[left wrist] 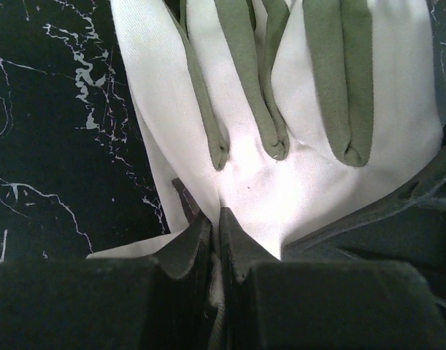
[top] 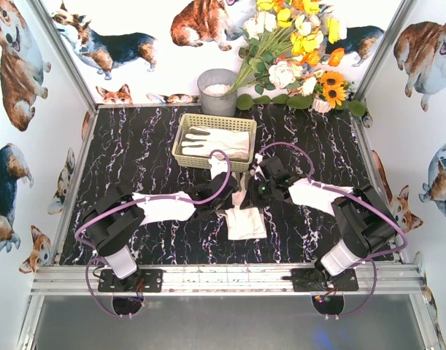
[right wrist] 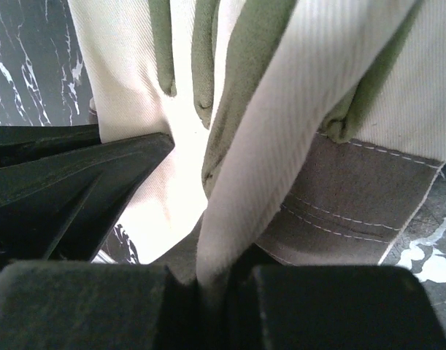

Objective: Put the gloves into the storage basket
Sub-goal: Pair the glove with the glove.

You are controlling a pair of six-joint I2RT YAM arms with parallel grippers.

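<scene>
Just in front of the storage basket (top: 201, 162), where some gloves (top: 221, 140) already lie, the left gripper (left wrist: 217, 237) and right gripper (right wrist: 208, 284) each pinch fabric of the remaining gloves (top: 246, 222) heaped on the surface (top: 135, 168), apparently to lift one across.

**Both arms bent inward, jaws pinched shut**

The left arm (top: 160, 208) stretched rightward and the right arm (top: 321, 195) leftward, elbows bent and wrists close together at mid-table. The left gripper (left wrist: 217, 219) was clamped on a fold of glove (left wrist: 281, 189). The right gripper (right wrist: 208, 281) was likewise closed on glove cloth.
</scene>
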